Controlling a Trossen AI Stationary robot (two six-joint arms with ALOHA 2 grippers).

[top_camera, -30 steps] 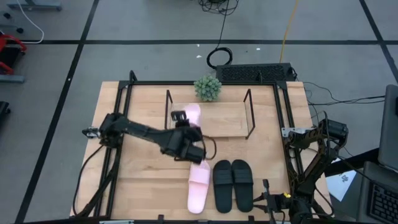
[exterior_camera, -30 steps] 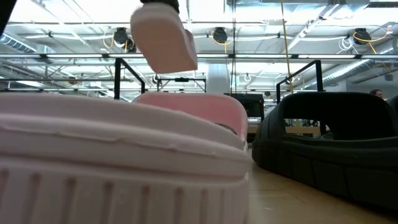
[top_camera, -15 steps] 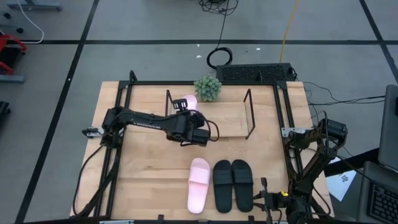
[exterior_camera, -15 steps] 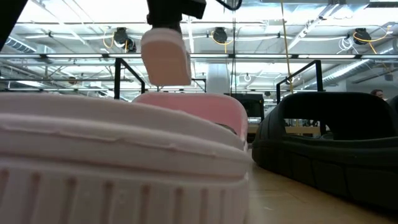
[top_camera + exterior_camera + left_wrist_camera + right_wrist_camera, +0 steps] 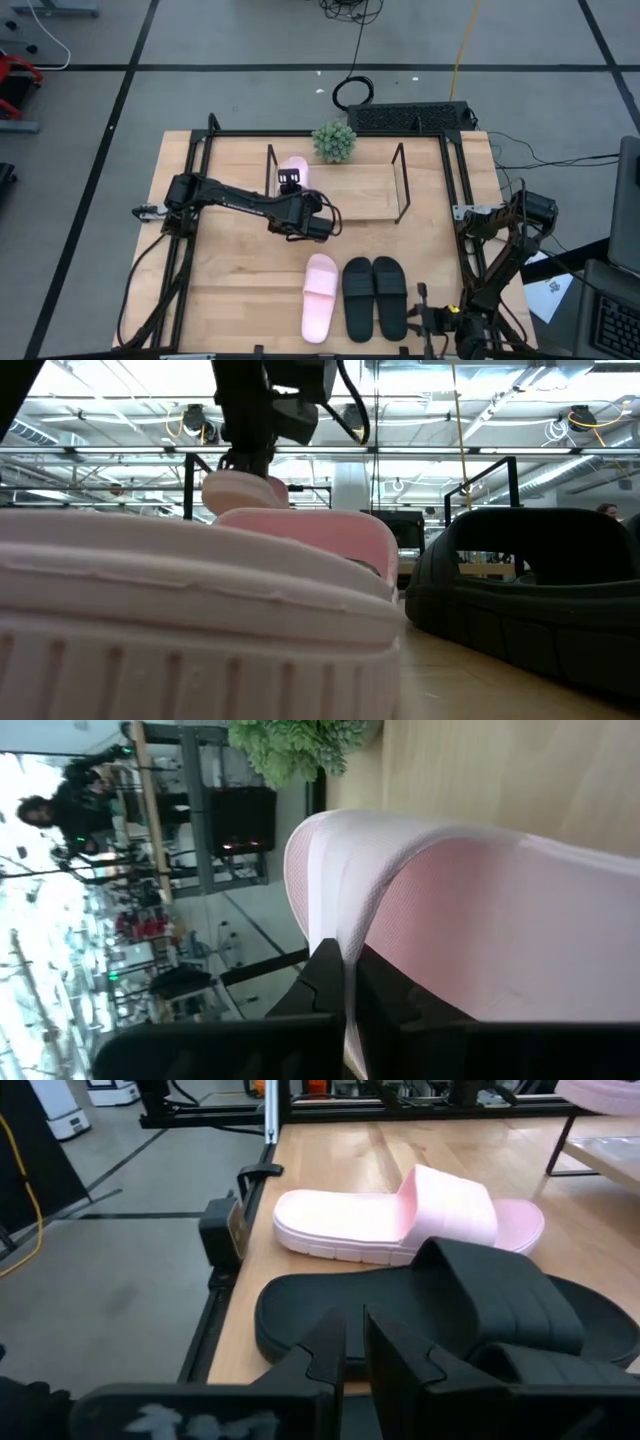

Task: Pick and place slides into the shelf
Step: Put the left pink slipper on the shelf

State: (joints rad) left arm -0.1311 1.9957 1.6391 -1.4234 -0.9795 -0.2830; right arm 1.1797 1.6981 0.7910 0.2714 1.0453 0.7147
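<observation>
Pink slide pinched tight in left gripper over the shelf left end, other pink slide and black pair on desk, right gripper near-closed, holding nothing.

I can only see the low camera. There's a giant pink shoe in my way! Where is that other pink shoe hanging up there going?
Observer: From above, the left gripper holds that pink slide over the left end of the shelf.
Operator: Is it squeezing the shoe tight?
Observer: Yes. Its wrist camera shows both dark fingers pinched on the slide's pale edge.
Operator: How many shoes are left on the table?
Observer: Three. The other pink slide lies beside the black pair near the front edge.
Operator: And the other arm?
Observer: The right gripper waits low at the table's right front corner, holding nothing.
</observation>
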